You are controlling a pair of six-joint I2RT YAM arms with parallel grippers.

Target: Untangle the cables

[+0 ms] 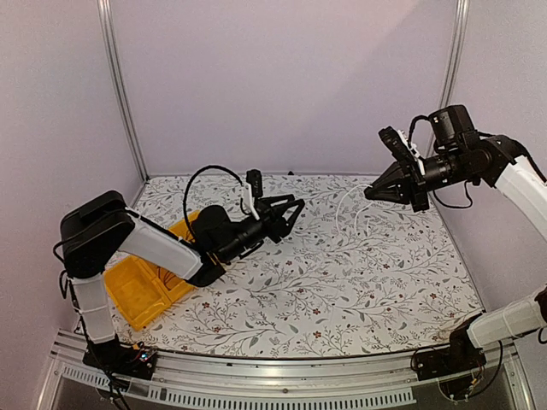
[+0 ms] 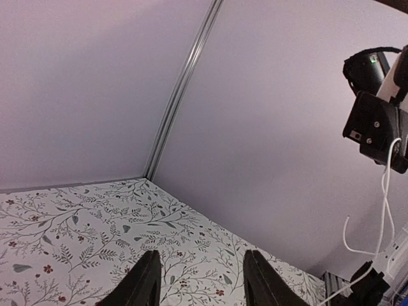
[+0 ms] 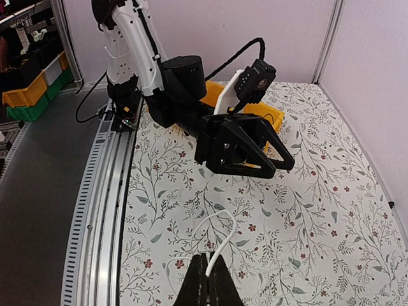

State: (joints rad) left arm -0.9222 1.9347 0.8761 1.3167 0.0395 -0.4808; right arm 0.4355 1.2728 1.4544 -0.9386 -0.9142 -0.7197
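The table (image 1: 359, 290) is covered in a floral-print sheet and closed in by plain pale walls (image 1: 282, 77) at the back and on both sides, with metal posts (image 1: 120, 85) in the back corners. A ribbed metal rail (image 1: 273, 376) runs along its near edge. Most of the printed surface lies open; a yellow plastic bin (image 1: 141, 290) sits at the left edge, partly under the left arm.

The left gripper (image 1: 295, 213) reaches out over the middle of the table, its black, wedge-shaped fingers (image 2: 148, 280) partly open and holding nothing.

The right gripper (image 1: 368, 193) hangs above the far right part of the table, pointed toward the left one and apart from it. Its fingers (image 3: 199, 287) are pressed together on a thin, pale, flexible cable (image 3: 223, 245). From the pinch the cable rises in a small arch and curls back down, and its free length hangs in loose curves toward the table. Whether the hanging end touches the surface cannot be told.
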